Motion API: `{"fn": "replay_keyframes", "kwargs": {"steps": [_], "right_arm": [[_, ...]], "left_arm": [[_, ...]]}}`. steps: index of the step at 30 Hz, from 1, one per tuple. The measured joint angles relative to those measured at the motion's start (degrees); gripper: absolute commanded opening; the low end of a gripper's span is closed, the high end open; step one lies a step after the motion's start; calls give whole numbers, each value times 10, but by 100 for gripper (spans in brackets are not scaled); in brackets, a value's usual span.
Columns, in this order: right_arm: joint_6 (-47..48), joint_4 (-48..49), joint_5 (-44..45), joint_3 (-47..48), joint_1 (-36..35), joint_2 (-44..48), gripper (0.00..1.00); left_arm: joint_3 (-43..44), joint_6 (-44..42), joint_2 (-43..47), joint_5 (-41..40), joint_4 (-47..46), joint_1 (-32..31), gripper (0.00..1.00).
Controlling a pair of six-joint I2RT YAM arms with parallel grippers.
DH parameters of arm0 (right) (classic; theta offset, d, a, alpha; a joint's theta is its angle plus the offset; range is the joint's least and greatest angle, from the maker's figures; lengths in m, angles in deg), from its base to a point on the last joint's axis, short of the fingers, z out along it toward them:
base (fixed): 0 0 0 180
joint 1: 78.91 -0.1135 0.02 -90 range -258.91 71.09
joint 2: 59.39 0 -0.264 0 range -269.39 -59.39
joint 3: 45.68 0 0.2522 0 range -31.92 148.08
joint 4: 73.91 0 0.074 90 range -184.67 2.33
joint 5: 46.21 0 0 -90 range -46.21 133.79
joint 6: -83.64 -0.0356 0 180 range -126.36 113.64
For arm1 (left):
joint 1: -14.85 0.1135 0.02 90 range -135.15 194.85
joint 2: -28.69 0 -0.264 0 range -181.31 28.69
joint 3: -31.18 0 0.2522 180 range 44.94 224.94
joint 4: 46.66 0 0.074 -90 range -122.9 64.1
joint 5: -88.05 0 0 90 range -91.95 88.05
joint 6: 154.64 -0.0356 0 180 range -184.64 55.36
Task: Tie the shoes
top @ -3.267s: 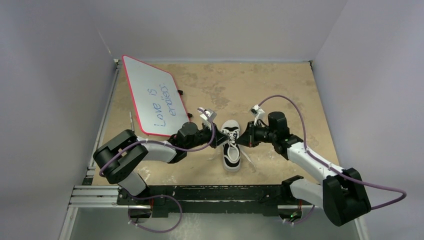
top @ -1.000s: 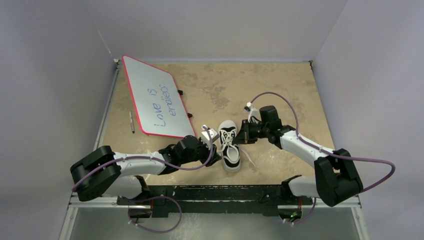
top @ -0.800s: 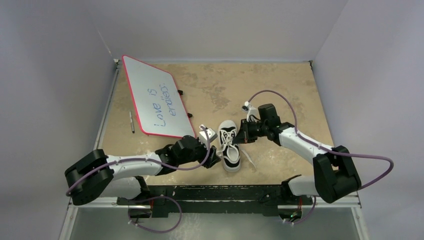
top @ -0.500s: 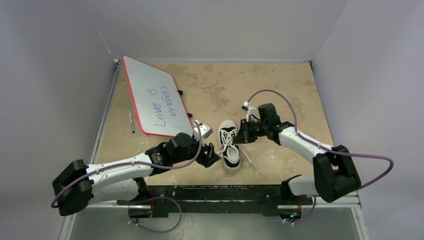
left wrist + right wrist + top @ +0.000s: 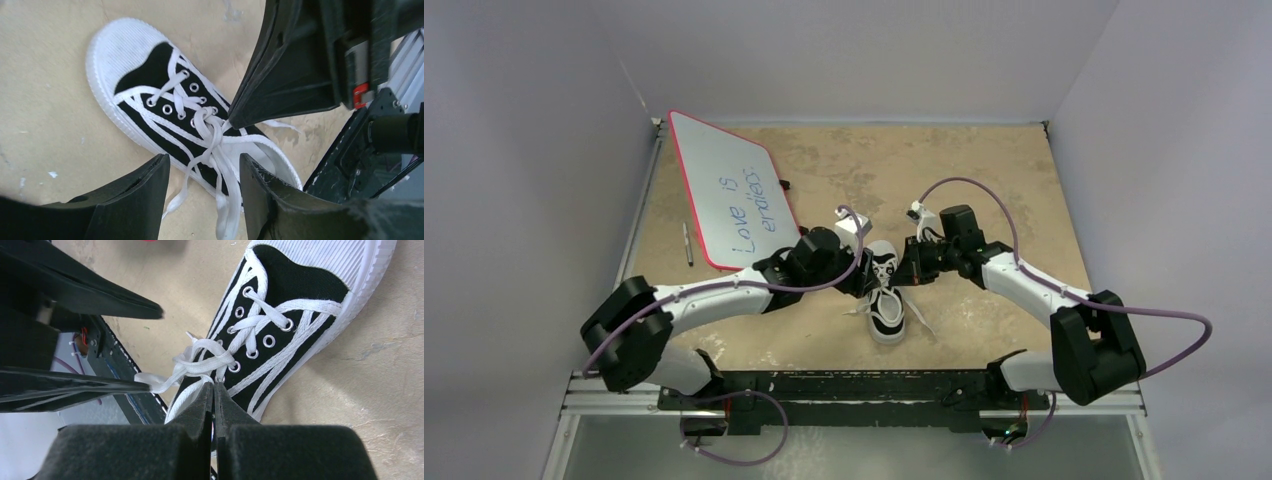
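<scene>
One sneaker [image 5: 887,310] lies on the bench [image 5: 944,170], just off the near right corner of the red-edged whiteboard [image 5: 729,195]. Its long axis runs near to far. The white toe cap [image 5: 117,45] points toward the back wall and the heel toward the arm bases, sole flat on the bench.

Coming in from the whiteboard side, the left pincer [image 5: 204,160] hangs low over the tongue with its jaws about half apart. The white laces [image 5: 215,145] drop from their crossing straight down through that gap, but neither finger looks pressed against them, so it grips nothing.

From the side away from the whiteboard, the right pincer [image 5: 214,386] is closed tight, its fingers flat together. Its tip sits right at the lace crossing by the nearest eyelets. A strand seems to run into the tip, though from here I can't say for sure that it is nipped rather than just touched.

From overhead, both pincers crowd over the front half of the shoe, so the crossing is hidden there. In the left wrist view, the left pincer's own dark finger covers the heel and the loose lace ends run off the bottom edge. In the right wrist view, the heel is cut off behind the fingers.
</scene>
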Motion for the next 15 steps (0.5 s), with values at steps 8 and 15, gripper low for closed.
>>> {"fn": "replay_keyframes", "kwargs": {"steps": [8,15], "right_arm": [[-4,0,-1,2,0,0,0],[-13,3,-7,2,0,0,0]], "left_arm": [[0,-4,-50,38,-26,0,32],[4,-10,-71,40,-32,0,13]]}}
